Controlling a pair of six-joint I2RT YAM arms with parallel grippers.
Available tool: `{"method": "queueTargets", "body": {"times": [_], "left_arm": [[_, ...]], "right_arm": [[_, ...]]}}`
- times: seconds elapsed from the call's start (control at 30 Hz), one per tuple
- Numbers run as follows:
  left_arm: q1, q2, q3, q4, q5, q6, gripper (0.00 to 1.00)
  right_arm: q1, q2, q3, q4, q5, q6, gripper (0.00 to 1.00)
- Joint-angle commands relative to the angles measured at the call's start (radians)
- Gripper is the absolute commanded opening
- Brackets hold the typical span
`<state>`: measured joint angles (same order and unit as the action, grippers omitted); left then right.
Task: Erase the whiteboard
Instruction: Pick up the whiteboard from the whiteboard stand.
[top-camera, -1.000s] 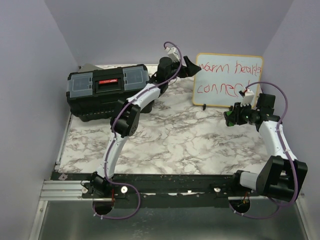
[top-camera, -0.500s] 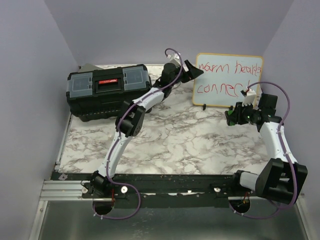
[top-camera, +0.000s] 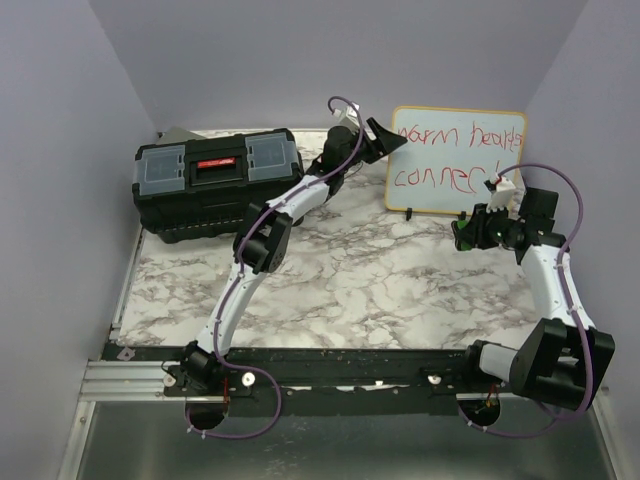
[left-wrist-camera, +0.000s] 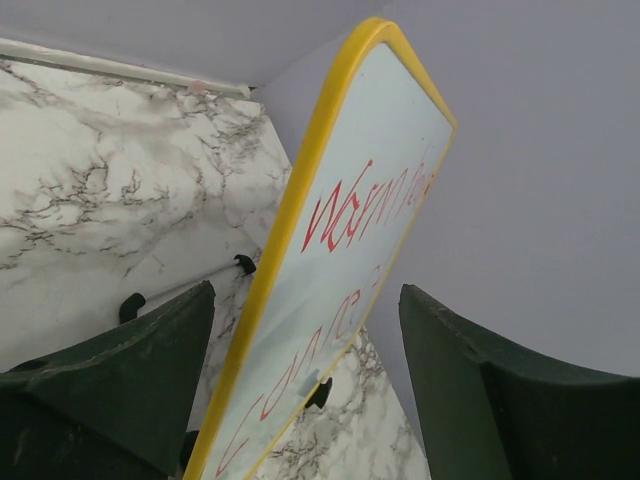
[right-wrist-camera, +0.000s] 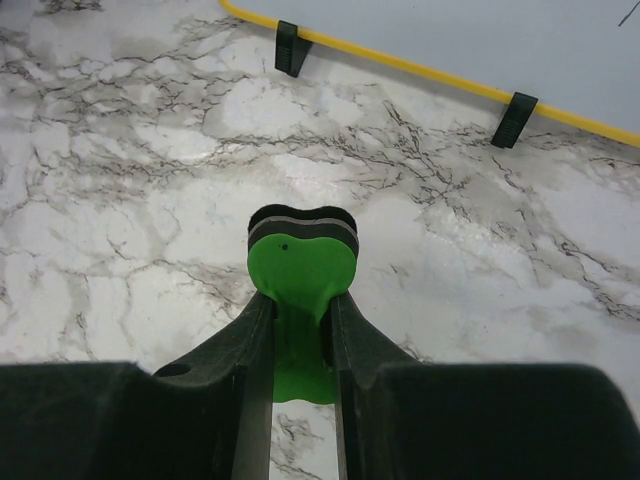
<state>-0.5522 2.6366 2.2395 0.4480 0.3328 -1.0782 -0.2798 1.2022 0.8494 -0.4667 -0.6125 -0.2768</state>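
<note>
right gripper (right-wrist-camera: 300, 318): clamped on the green handle of the eraser (right-wrist-camera: 300, 250), whose black felt pad points ahead, away from the wrist.
eraser position: in the air above the marble tabletop (right-wrist-camera: 120, 180), short of the board's lower rail and its black feet (right-wrist-camera: 290, 50); it is not touching the board.
left gripper (left-wrist-camera: 305, 295): spread wide and grasping nothing; the board's yellow left rim runs up between the two fingers (left-wrist-camera: 150, 350), with a gap visible on each side.
whiteboard (top-camera: 455, 160): standing on its feet at the far right of the table, close to the back wall and leaning slightly; two lines of red handwriting (top-camera: 458, 135) cover its face, and none of it is wiped.
toolbox (top-camera: 215, 180): black with grey lid compartments, at the far left, well apart from the board.
step in hand: as i read it, steadying the board and bringing the felt up to the writing; the erasing itself is not yet begun.
doing it well: pinch the left jaws onto the yellow rim first, so that the board cannot skate or tip back. lift the eraser to the top line and set the felt flat on the face. sweep across in overlapping rows with light, even pressure.
risk: the small feet probably give little grip, so a hard push may topple the board towards the wall.
</note>
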Motion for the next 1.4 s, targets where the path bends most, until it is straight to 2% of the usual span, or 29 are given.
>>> {"method": "queueTargets", "body": {"times": [0.0,0.27,0.47,0.57,0.9,1.13,1.37], "left_arm": [[-0.009,0.046,0.041,0.047,0.066,-0.022,0.73],[-0.008,0.061,0.039,0.067,0.117,-0.068,0.63],[-0.009,0.053,0.035,0.085,0.136,-0.064,0.61],[-0.009,0.062,0.034,0.113,0.151,-0.080,0.57],[-0.011,0.069,0.028,0.154,0.171,-0.086,0.54],[-0.014,0.075,0.024,0.173,0.197,-0.082,0.48],[-0.015,0.067,0.019,0.164,0.225,-0.076,0.48]], "right_arm": [[-0.010,-0.024,0.003,-0.006,-0.027,0.013,0.01],[-0.016,-0.029,0.002,-0.006,-0.031,0.015,0.01],[-0.020,-0.030,0.004,-0.006,-0.036,0.017,0.01],[-0.021,-0.032,0.003,-0.006,-0.037,0.017,0.01],[-0.025,-0.032,0.004,-0.006,-0.040,0.017,0.01],[-0.026,-0.034,0.004,-0.006,-0.041,0.016,0.01],[-0.027,-0.033,0.005,-0.006,-0.040,0.016,0.01]]}}
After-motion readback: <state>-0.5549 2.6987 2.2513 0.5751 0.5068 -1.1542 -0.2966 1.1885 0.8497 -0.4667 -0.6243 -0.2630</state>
